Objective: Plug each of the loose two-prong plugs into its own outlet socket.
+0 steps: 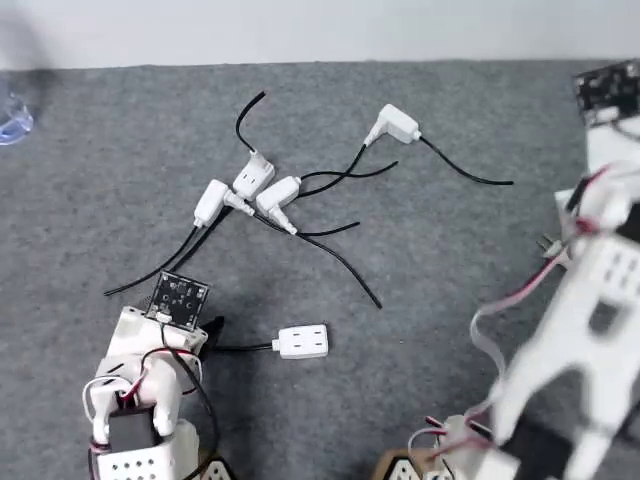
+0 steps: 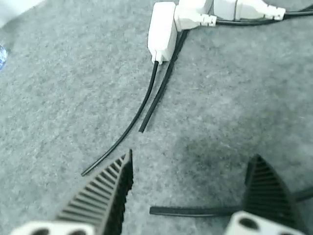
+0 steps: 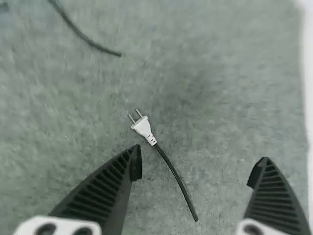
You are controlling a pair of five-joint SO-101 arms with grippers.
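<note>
While my left gripper [image 2: 188, 196] hangs spread wide above a cord [image 2: 195, 211], short of the sockets [image 2: 162, 29], my right gripper [image 3: 195, 191], likewise spread, has a loose plug [image 3: 142, 126] lying just ahead on the carpet [image 3: 220, 73].

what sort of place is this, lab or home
Likely a robotics lab bench: two white arms over a grey felt-covered table, with short-corded outlet sockets and a loose two-prong plug laid out.

high: overhead, far | wrists: near, angled down | high+left share: socket [image 1: 211, 202]
</note>
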